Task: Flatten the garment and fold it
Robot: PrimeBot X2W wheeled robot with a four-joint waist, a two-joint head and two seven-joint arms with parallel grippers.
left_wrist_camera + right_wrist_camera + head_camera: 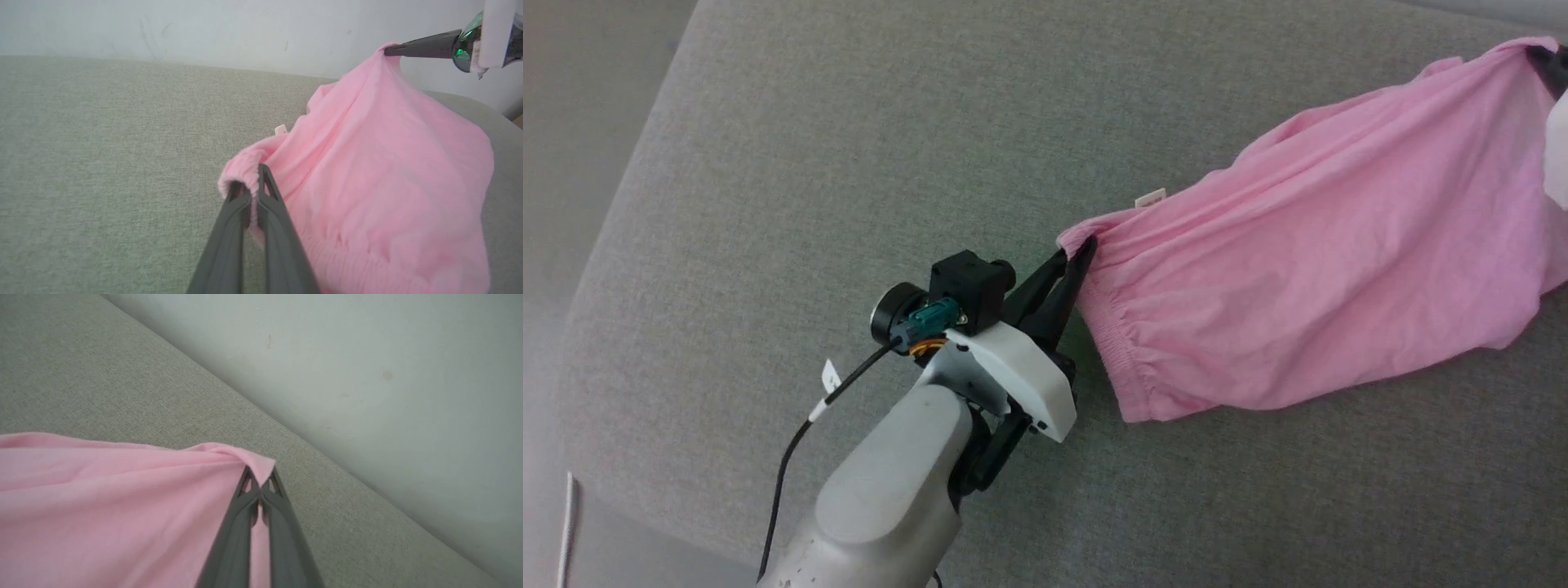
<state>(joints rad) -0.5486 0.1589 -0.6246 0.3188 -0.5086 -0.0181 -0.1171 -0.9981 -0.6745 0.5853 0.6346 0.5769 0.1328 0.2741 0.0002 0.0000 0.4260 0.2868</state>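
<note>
Left hand [1078, 255]: clamped tight on one end of the gathered waistband [1119, 351], pink cloth bunched around its fingertips.
Label [1150, 197]: small and white, sticking out of the top edge just beyond the left hand's grip.
Garment [1323, 269]: pink shorts strung between the two hands, sagging below them. The lower edge seems to rest on the grey fabric surface [809, 163].
Right hand [1547, 61]: closed on a far corner of the cloth, well apart from the left hand.
Done: both ends gripped and the cloth drawn out lengthwise.
Left: most of the task, I judge — the shorts are creased and doubled, not laid flat, and no fold is made.
</note>
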